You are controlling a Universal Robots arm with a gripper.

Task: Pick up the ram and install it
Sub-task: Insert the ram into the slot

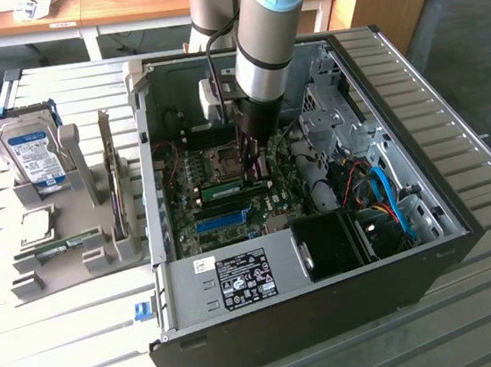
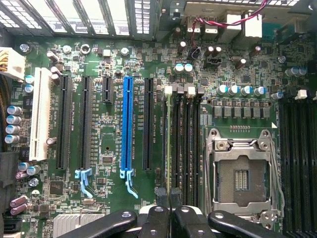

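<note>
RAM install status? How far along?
Done: the ram is picked up and down at the memory slots beside the empty CPU socket. In hand: pincer shut on it. Left: seating; cannot tell whether it is fully pressed in.

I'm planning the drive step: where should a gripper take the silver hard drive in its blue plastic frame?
Probably the top edge, pinched across its thin faces, from above: the silver hard drive stands nearly upright in the grey plastic holder, lower end sunk in, top free.
</note>
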